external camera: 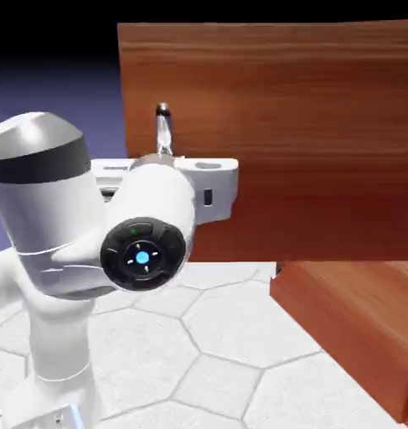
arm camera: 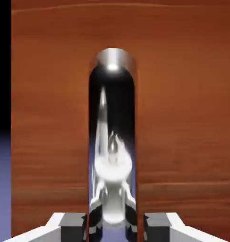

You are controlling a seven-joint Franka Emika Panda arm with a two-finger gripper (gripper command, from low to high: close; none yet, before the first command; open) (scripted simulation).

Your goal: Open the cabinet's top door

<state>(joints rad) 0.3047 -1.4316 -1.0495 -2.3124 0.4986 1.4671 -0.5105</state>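
Observation:
The top door (external camera: 307, 142) is a broad reddish-brown wood-grain panel that fills the upper right of the exterior view. Its silver bar handle (external camera: 162, 126) sticks up at the panel's left edge, just above my white hand (external camera: 209, 183), which hides the fingers there. In the hand view the handle (arm camera: 113, 142) runs up the middle, large and shiny, against the door's wood (arm camera: 183, 118). My gripper (arm camera: 114, 228) is open around it, with a grey fingertip (arm camera: 72, 226) on each side. The door's angle to the cabinet cannot be told.
The cabinet's lower part (external camera: 358, 327) juts out at the exterior view's lower right. The arm's big white joints (external camera: 48, 209) fill the left, over a white hexagon-tiled floor (external camera: 215, 335). Left of the door's edge in the hand view lies dark backdrop.

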